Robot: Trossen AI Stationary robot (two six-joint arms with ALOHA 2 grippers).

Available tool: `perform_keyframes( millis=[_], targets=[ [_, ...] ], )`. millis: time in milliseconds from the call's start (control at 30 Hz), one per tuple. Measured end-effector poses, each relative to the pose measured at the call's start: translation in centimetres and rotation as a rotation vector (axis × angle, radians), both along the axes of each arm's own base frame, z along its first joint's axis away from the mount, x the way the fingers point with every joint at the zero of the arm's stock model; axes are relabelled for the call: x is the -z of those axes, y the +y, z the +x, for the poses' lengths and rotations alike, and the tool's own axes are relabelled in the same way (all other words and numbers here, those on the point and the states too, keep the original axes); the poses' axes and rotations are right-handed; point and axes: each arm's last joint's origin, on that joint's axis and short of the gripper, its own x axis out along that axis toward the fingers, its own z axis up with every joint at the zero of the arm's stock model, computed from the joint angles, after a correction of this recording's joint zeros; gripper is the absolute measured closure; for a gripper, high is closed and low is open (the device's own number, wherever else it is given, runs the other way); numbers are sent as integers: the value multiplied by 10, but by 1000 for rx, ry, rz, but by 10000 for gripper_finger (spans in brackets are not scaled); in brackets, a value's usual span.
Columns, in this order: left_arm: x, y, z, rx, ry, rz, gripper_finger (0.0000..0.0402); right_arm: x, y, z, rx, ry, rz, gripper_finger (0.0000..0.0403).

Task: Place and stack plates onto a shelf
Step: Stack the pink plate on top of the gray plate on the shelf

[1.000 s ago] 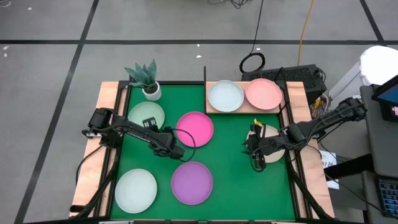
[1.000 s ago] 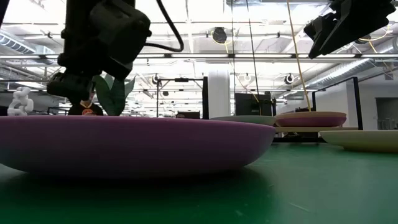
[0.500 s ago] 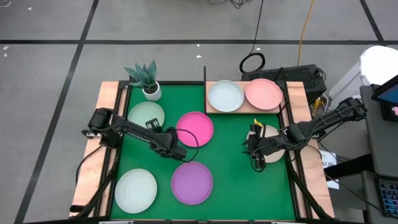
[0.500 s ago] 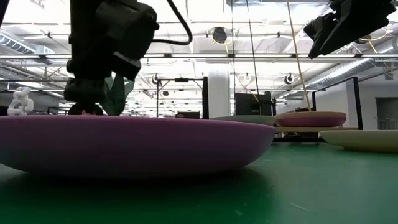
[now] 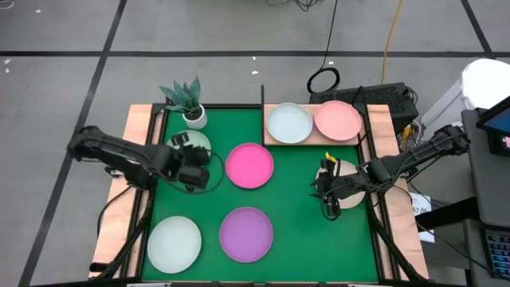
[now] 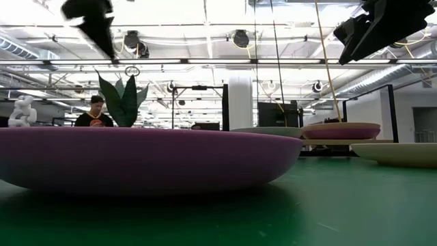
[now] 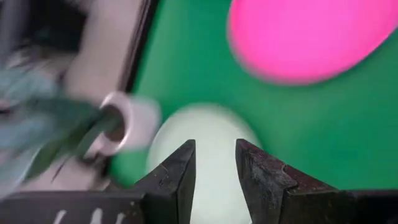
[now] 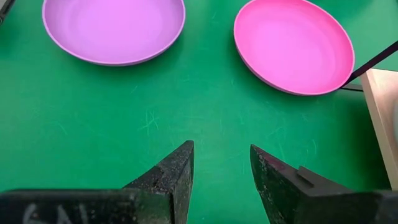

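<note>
Two plates sit on the wooden shelf (image 5: 312, 141) at the far right: a pale mint plate (image 5: 288, 122) and a salmon plate (image 5: 338, 119). The green mat holds a hot pink plate (image 5: 249, 165), a purple plate (image 5: 246, 233), a near-left mint plate (image 5: 174, 244) and a far-left mint plate (image 5: 185, 143). My left gripper (image 5: 190, 159) hovers open above that far-left mint plate (image 7: 205, 143), raised high (image 6: 92, 17). My right gripper (image 5: 327, 197) is open above bare mat (image 8: 221, 162), beside the beige plate (image 5: 347, 190), which the right arm partly covers.
A small white plant pot (image 5: 194, 117) with green leaves stands at the far-left corner, close to my left gripper. A thin dark post (image 5: 262, 102) rises at the shelf's left end. Wooden borders (image 5: 137, 119) frame the mat. Open mat lies between the purple plate and the right arm.
My left gripper has pulled away from the spot between the hot pink and purple plates, moving toward the table's left and far edges and rising sharply. It now hangs over the far-left mint plate. The plates have stayed where they were.
</note>
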Motion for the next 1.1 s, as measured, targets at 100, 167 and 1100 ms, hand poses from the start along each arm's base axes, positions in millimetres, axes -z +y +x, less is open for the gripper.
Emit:
perform_keyframes(
  millis=[100,167,1100],
  targets=[
    [-6,0,13,158,-73,-37,282,0,0,0,0,-1,0,261],
    [-5,-3,22,263,-77,-40,282,0,0,0,0,-1,1,261],
    [151,-22,85,580,68,-51,282,1,0,-1,19,12,14,261]
  ],
)
